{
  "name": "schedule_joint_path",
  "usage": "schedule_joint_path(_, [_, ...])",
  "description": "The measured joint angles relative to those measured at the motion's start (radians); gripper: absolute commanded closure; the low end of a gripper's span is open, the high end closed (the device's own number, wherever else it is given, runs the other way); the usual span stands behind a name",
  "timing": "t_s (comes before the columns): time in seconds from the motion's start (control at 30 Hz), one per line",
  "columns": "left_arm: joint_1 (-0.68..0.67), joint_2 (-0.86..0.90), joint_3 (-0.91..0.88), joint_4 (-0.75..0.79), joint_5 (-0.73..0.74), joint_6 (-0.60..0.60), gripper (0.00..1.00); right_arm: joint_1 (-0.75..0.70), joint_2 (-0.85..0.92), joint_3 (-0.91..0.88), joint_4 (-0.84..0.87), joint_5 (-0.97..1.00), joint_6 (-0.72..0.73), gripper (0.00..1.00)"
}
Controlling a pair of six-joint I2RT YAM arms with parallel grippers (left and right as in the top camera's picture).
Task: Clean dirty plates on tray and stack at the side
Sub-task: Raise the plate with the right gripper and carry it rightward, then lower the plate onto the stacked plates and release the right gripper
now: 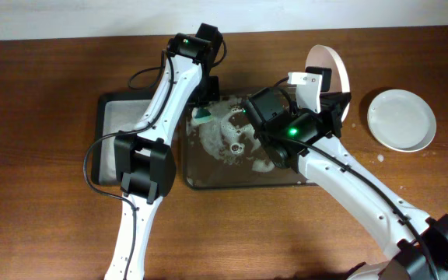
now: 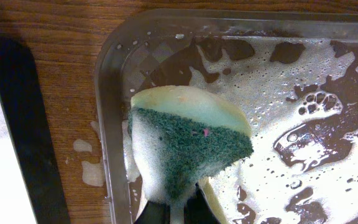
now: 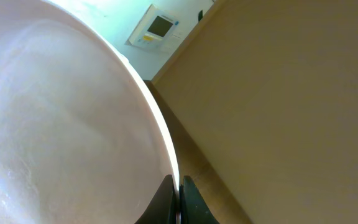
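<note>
The right tool (image 3: pixel 179 198) is clamped on the rim of a plate (image 3: pixel 61 124), holding it on edge above the tray's (image 1: pixel 208 175) far right corner. The left tool (image 2: pixel 174 211) is closed on a sponge (image 2: pixel 188 146), green side up, over foam (image 2: pixel 260 68) at the tray's left end. A second plate (image 1: pixel 400 119) lies flat on the tabletop (image 1: pixel 37 218), right of the tray. A black tray (image 1: pixel 102 132) sits just beside the tray's left edge.

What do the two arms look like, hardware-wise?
Both have white links, black joint housings and a lit green LED. The left arm trails a looping black cable at its elbow; the right arm has one along its forearm. Fingers are black.
</note>
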Motion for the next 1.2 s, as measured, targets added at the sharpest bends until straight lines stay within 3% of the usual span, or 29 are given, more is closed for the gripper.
schedule_joint_path(1.0, [0.0, 0.0, 0.0, 0.0, 0.0, 0.0, 0.99, 0.0, 0.0, 0.0, 0.0, 0.002, 0.0, 0.96])
schedule_joint_path(1.2, [0.0, 0.0, 0.0, 0.0, 0.0, 0.0, 0.99, -0.025, 0.0, 0.0, 0.038, -0.162, 0.001, 0.96])
